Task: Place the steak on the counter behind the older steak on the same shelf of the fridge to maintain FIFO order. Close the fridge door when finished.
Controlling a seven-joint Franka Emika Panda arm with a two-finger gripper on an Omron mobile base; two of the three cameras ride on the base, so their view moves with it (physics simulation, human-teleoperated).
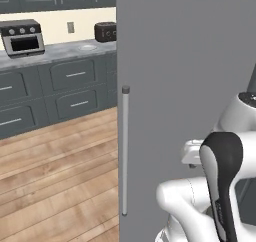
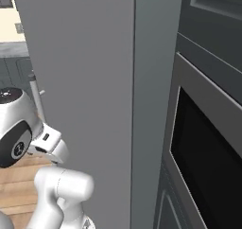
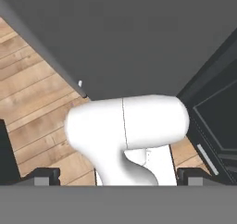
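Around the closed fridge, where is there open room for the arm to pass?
Open floor lies left of the fridge, between its handle and the cabinets. The counter has a bare patch between toaster oven and toaster. Right of the fridge it is tight: the oven stands flush.

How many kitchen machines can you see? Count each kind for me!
fridge: 1
toaster oven: 1
toaster: 1
wall oven: 1
Total: 4
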